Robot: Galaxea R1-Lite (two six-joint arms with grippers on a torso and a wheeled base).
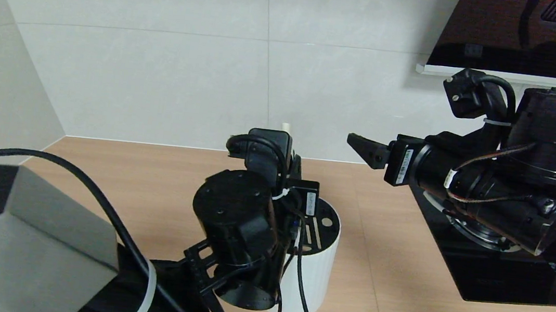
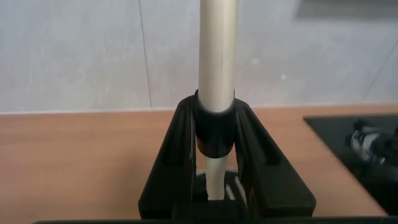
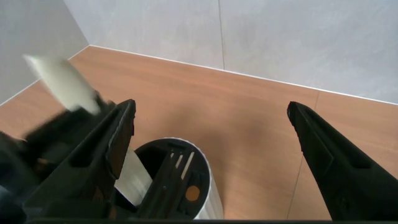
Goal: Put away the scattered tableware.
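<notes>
1. Judging from the head view, the work stood at the dropping-in step. The left gripper [image 1: 294, 174] hung directly over the white holder [image 1: 317, 265] on the wooden surface [image 1: 150, 178], above its slotted black lid [image 1: 326, 224]. The tip of a pale utensil handle [image 1: 285, 125] stood up just above the wrist. The utensil had not been let go, so this piece was not yet put away. The right gripper [image 1: 365, 151] was off to the right, over the wooden surface, short of the black cooktop [image 1: 493, 285]. It was well apart from the holder and carried nothing.

2. From the left wrist view, the left gripper was clenched on the handle, with its black fingers [image 2: 174, 155] closed around the shaft and holding it upright. The lower end ran down between the fingers to the lid below and looked to be entering one of the slots. How deep it sat could not be told.

3. From the right wrist view, the right gripper was released, its fingers [image 3: 336, 162] spread wide with bare surface between them. The holder sat below and between those fingers, nearer one side, and the pale handle rose beside it from the left gripper's grasp. By my judgement, what remained for this piece was to lower it fully and let go. Whether more tableware waited elsewhere could not be judged from these pictures.
</notes>
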